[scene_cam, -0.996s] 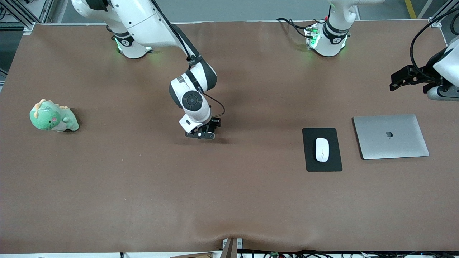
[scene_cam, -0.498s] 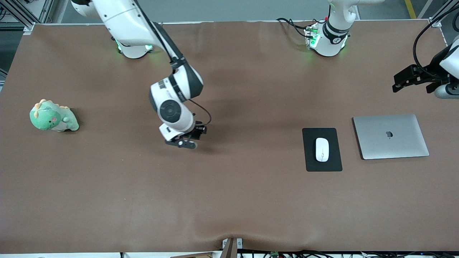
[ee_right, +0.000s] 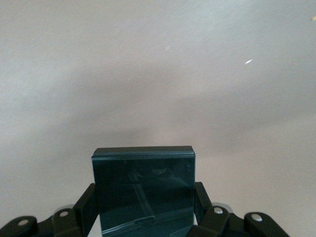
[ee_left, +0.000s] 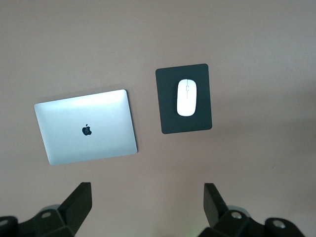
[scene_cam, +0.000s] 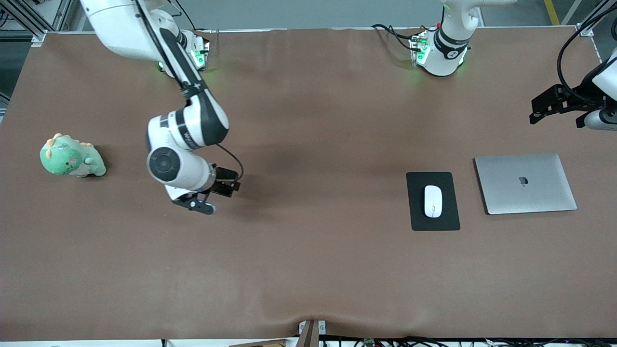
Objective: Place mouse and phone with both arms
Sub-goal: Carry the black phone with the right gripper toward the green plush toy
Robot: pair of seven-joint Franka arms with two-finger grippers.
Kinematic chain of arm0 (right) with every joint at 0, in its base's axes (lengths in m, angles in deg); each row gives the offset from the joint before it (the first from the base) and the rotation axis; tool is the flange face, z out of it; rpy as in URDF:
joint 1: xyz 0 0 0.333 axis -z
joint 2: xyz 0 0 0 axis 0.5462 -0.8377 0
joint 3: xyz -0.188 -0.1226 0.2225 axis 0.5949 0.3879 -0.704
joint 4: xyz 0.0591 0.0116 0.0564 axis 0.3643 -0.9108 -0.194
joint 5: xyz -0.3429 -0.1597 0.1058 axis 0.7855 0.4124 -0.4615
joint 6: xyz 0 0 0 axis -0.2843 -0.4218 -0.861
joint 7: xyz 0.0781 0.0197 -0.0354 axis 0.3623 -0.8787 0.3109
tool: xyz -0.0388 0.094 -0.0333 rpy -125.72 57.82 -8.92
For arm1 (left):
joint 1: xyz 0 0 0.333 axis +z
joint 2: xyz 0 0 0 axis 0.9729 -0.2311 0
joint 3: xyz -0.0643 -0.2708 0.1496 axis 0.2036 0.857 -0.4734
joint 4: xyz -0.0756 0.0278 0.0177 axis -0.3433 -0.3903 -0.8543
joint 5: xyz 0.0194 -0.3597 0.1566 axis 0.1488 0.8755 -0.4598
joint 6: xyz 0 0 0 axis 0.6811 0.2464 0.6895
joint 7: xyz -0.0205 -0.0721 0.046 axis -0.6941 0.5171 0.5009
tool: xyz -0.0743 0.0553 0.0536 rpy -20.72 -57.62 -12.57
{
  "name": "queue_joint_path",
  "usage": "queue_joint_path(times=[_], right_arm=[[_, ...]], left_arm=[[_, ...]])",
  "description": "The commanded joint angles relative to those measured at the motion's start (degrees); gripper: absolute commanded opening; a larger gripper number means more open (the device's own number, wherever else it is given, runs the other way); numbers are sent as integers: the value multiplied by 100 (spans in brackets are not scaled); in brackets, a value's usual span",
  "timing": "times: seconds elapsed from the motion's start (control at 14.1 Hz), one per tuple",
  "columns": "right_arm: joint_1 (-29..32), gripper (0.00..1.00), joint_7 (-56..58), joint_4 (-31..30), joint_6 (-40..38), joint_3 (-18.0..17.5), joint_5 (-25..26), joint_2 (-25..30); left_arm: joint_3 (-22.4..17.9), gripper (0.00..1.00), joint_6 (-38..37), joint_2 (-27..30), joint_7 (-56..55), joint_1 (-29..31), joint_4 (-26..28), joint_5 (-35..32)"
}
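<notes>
The white mouse [scene_cam: 433, 201] lies on a black mat [scene_cam: 419, 219] toward the left arm's end of the table; it also shows in the left wrist view [ee_left: 186, 97]. My right gripper [scene_cam: 219, 188] hangs low over bare table toward the right arm's end. It is shut on the black phone [ee_right: 143, 192], whose glossy slab stands between the fingers [ee_right: 200, 197]. My left gripper [scene_cam: 554, 103] is open and empty, held high beside the left arm's end of the table. In its own view it [ee_left: 146, 190] looks down on the mat [ee_left: 170, 123] from well above.
A closed silver laptop [scene_cam: 525, 183] lies beside the mat, toward the left arm's end; it also shows in the left wrist view [ee_left: 86, 126]. A green dinosaur plush [scene_cam: 70, 156] sits at the right arm's end. The table is covered in brown cloth.
My right arm has swung from the table's middle toward the right arm's end, carrying the phone. My left gripper has drifted slightly toward its table end.
</notes>
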Motion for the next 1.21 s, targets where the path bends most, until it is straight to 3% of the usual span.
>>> queue_joint_path(times=[0.0,0.43,0.71,1.14], right_arm=[[502,0,644,-587,-9,-97,14,516],[1355,0,1867,-1186,35,-97,347,895],[1672,0,2009,-1467,53,-97,584,1062],[2313,0,2992,-2486,1378,-97,787,1230]], left_arm=[[-41,100,-106,89,95,-31,43,3],[-41,100,-221,54,95,-30,-10,3],[-41,100,-204,10,95,-30,-9,3],[-103,100,-204,-95,95,92,-1,3]])
